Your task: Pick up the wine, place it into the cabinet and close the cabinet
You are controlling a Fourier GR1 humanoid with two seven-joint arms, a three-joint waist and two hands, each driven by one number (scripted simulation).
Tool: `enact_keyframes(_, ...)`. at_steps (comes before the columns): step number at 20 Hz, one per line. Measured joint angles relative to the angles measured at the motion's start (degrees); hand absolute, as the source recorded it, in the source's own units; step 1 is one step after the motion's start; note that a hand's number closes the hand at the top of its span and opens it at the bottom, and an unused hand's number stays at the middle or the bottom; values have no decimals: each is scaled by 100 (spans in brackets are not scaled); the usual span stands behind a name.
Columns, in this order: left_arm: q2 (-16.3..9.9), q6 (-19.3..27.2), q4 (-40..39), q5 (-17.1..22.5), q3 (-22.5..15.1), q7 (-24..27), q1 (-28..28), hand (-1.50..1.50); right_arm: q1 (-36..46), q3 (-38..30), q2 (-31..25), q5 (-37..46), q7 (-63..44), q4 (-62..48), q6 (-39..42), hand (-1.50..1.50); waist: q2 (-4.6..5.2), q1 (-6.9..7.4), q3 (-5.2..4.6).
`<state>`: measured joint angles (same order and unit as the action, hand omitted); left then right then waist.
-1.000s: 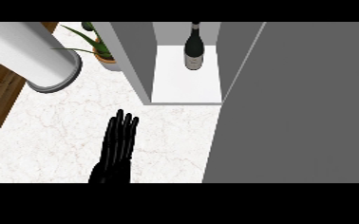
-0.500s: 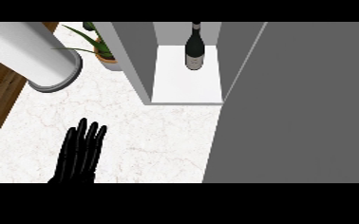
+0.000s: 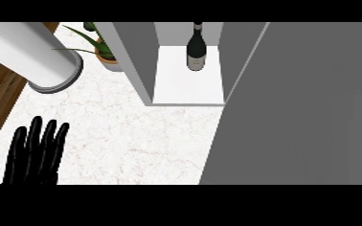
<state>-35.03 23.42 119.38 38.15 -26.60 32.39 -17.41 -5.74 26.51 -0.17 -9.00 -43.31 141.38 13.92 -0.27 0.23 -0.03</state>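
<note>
Our left hand sits at the view's lower left, fingers straight and slightly spread, holding nothing; our right hand is out of view, so only the left can be weighed for the coming move. Up and far to the right of that hand swings the door, a broad flat grey panel standing open along the right side, and we judge closing it is the step left. Between the door and the hand stands the cabinet, grey-walled with a smooth white shelf. Above the hand rises a pale cylinder, rounded and matte. The wine, a dark glossy bottle, stands upright inside the cabinet, its neck pointing up, well apart from the hand. A spiky plant sits beside the cabinet wall.
</note>
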Motion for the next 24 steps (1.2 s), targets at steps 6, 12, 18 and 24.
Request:
enact_keyframes(6,-295,-662,-99,545,859,2,-310,-150,69,947,18,241,4,-13,-219,150,-6,-2,-3)
enact_keyframes(12,-584,-1091,-107,942,1601,-210,-494,-150,139,1585,-151,800,86,10,-947,150,-21,-1,-6)
enact_keyframes(18,-693,-1472,-202,1089,1936,-257,-639,-150,252,1728,-444,943,250,29,-1586,150,-36,-4,-15)
enact_keyframes(24,-784,-1852,-379,1361,2238,-424,-564,-150,1031,2208,-375,1477,383,-359,-2317,150,-26,21,-19)
